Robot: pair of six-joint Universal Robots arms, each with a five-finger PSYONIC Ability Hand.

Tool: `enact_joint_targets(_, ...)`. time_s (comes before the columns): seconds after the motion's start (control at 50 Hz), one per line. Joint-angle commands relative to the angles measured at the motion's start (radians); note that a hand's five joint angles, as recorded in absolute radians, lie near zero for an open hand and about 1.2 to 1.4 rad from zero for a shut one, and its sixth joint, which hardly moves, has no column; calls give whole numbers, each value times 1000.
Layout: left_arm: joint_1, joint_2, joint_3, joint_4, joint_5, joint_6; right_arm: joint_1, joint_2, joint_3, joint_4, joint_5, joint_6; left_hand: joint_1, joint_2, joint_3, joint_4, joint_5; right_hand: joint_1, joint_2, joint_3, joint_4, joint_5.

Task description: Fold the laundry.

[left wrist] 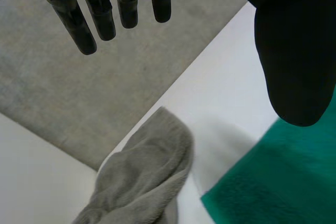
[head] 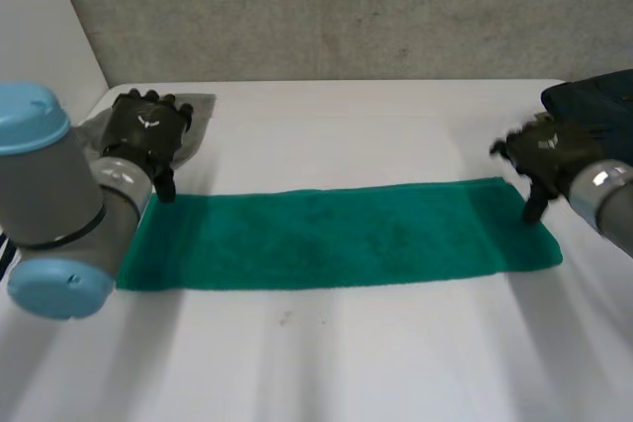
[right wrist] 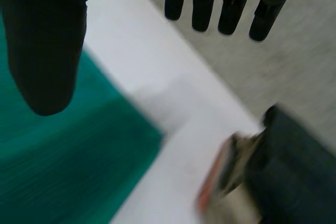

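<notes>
Grey concrete wall (head: 346,7) backs a white table (head: 326,373). One green towel (head: 336,239) lies flat across the table's middle as a long, narrow strip, running from near the left edge to near the right edge. Whether it is already doubled lengthwise cannot be confirmed.

A dark blue cloth (head: 593,101) sits at the far right corner of the table and a crumpled grey cloth (head: 203,111) at the far left corner. The grey one is not folded.

The left hand (head: 148,130) is at the towel's far left corner and the right hand (head: 549,155) at its far right corner. Both have straight fingers and the thumb held apart, and they grasp nothing. Neither hand touches the towel.

Assessment: early stage. Folding the towel end to end is not yet begun, and the two other cloths are untouched.
</notes>
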Motion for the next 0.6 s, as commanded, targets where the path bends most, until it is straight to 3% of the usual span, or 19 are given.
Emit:
enact_joint_targets(0.02, 1, 38, -118, 57, 76, 1, -104, -16, 173, 69, -82, 5, -19, -27, -32, -25, -43, 155, 157, 156, 156, 149)
enact_joint_targets(0.22, -13, 33, -145, 97, 76, -1, -144, 108, 233, -170, -99, -6, -19, -27, -32, -25, -43, 287, 289, 288, 288, 281)
enact_joint_targets(0.26, -16, 35, -148, 100, 77, -1, -145, 143, 217, -184, -93, -10, -19, -27, -32, -25, -43, 471, 473, 472, 472, 465)
enact_joint_targets(0.28, -17, 35, -148, 101, 77, -1, -145, 154, 211, -185, -85, -15, -19, -27, -32, -25, -43, 704, 707, 706, 705, 698)
enact_joint_targets(0.3, -19, 35, -148, 106, 76, 1, -150, 159, 207, -198, -63, -15, -19, -27, -32, -25, -43, 1084, 1086, 1085, 1085, 1078)
enact_joint_targets(0.36, -22, 38, -151, 112, 76, -1, -185, 149, 228, -265, -14, -18, -19, -27, -32, -25, -43, 1087, 1090, 1088, 1088, 1081)
enact_joint_targets(0.44, -25, 53, -158, 112, 73, -1, -228, 30, 296, -403, 53, -35, -19, -27, -32, -25, -43, 1087, 1090, 1088, 1088, 1081)
enact_joint_targets(0.5, -27, 91, -168, 112, 74, -7, -242, -54, 308, -380, 68, -105, -19, -27, -32, -25, -43, 1087, 1090, 1088, 1088, 1081)
enact_joint_targets(0.6, -24, 127, -185, 112, 77, -18, -288, -65, 270, -323, 88, -253, -19, -27, -32, -25, -43, 1087, 1090, 1088, 1088, 1081)
